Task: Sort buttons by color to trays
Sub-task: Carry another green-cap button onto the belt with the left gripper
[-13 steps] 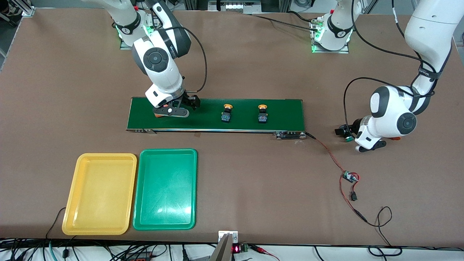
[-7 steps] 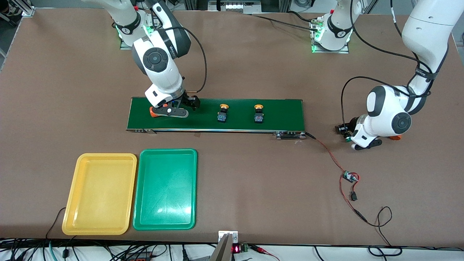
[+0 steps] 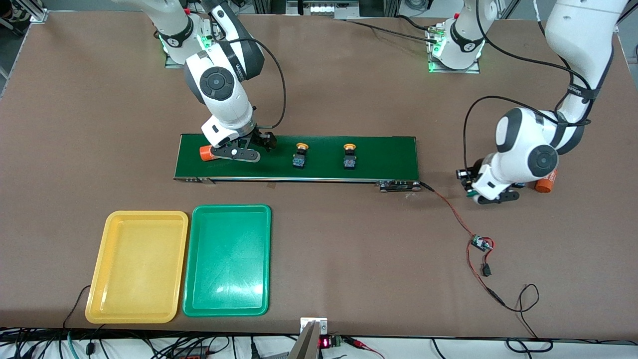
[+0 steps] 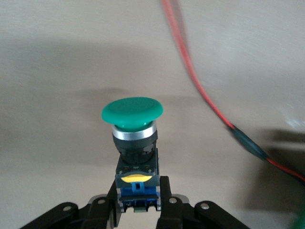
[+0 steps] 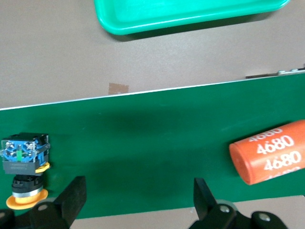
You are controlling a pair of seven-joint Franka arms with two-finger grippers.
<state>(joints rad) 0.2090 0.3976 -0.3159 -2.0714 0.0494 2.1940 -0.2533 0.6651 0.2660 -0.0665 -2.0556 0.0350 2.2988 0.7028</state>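
Since the earlier frame, the left gripper [image 4: 138,206] has closed on a green button [image 4: 133,138]; the right gripper [image 5: 138,198] is kept apart over the belt [image 5: 143,133].

Three buttons show: two yellow-capped buttons, one [image 3: 299,155] and another [image 3: 350,155], and one green-capped button [image 4: 133,125] clamped between the left arm's fingers [image 4: 164,200]. Two trays, one yellow tray [image 3: 115,307] and one green tray [image 3: 227,309]. Two orange cylinders, one [image 3: 206,152] and another [image 3: 546,182]
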